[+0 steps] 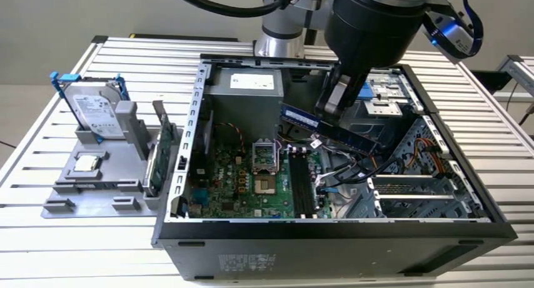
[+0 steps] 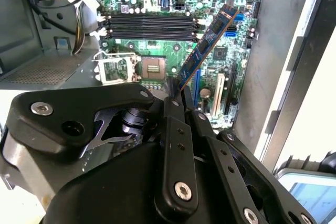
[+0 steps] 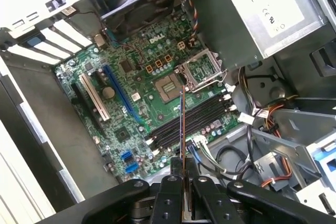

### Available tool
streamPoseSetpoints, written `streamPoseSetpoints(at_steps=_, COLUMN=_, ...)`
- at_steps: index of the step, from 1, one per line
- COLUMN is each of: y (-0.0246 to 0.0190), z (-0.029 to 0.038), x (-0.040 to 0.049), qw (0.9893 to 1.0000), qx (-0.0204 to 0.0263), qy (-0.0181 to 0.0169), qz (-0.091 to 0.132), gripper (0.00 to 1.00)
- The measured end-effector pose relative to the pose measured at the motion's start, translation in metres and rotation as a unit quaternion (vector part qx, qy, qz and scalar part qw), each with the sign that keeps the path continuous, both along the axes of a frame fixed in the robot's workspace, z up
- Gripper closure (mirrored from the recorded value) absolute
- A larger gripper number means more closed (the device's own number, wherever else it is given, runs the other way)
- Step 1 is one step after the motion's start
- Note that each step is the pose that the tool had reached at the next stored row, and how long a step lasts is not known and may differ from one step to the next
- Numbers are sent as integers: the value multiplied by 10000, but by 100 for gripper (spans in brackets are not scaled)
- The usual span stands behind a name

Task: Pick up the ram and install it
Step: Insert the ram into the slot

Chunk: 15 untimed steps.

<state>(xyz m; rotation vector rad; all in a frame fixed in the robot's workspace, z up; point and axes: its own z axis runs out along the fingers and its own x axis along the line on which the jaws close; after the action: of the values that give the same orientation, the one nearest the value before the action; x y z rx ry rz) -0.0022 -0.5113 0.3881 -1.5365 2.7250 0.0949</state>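
My gripper (image 1: 331, 107) hangs over the open computer case (image 1: 334, 228), shut on the ram (image 1: 326, 129), a long thin dark-blue stick with dark chips. In the exterior view the ram slants in the air above the case's middle, over the cables beside the black memory slots (image 1: 301, 182). The second wrist view has the ram (image 2: 207, 43) sticking out from my fingers (image 2: 174, 103) over the green motherboard (image 2: 231, 56), apart from the slots (image 2: 149, 24). In the first wrist view the ram (image 3: 182, 124) is edge-on above the slots (image 3: 197, 119).
A grey holder (image 1: 100, 197) at the exterior view's left carries a hard drive (image 1: 96, 113), a silver processor chip (image 1: 87, 164) and a green expansion card (image 1: 164, 144). Inside the case are the open processor socket (image 1: 264, 187), the power supply (image 1: 250, 82) and loose cables (image 1: 351, 172).
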Motion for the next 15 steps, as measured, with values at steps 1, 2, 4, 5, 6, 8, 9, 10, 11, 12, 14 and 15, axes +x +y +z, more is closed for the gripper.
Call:
streamPoseSetpoints(at_steps=1, y=0, z=0, x=0, qw=10000, qx=0, qy=0, qz=-16, gripper=100)
streamPoseSetpoints(at_steps=2, y=0, z=-1, x=1, qw=10000, qx=0, qy=0, qz=-32, gripper=100)
streamPoseSetpoints(at_steps=4, y=0, z=-2, x=1, qw=10000, qx=0, qy=0, qz=-64, gripper=100)
streamPoseSetpoints(at_steps=5, y=0, z=-3, x=1, qw=10000, qx=0, qy=0, qz=-78, gripper=100)
streamPoseSetpoints(at_steps=6, y=0, z=-3, x=2, qw=10000, qx=0, qy=0, qz=-94, gripper=100)
streamPoseSetpoints(at_steps=8, y=0, z=-4, x=2, qw=9999, qx=0, qy=0, qz=-124, gripper=100)
streamPoseSetpoints(at_steps=9, y=0, z=-5, x=2, qw=9999, qx=0, qy=0, qz=-138, gripper=100)
streamPoseSetpoints(at_steps=10, y=0, z=-5, x=2, qw=9999, qx=0, qy=0, qz=-154, gripper=100)
streamPoseSetpoints(at_steps=11, y=0, z=-6, x=3, qw=9999, qx=0, qy=0, qz=-169, gripper=100)
streamPoseSetpoints(at_steps=12, y=0, z=-6, x=3, qw=9998, qx=0, qy=0, qz=-184, gripper=100)
streamPoseSetpoints(at_steps=14, y=0, z=-8, x=3, qw=9998, qx=0, qy=0, qz=-215, gripper=100)
streamPoseSetpoints(at_steps=15, y=0, z=-8, x=3, qw=9997, qx=0, qy=0, qz=-230, gripper=100)
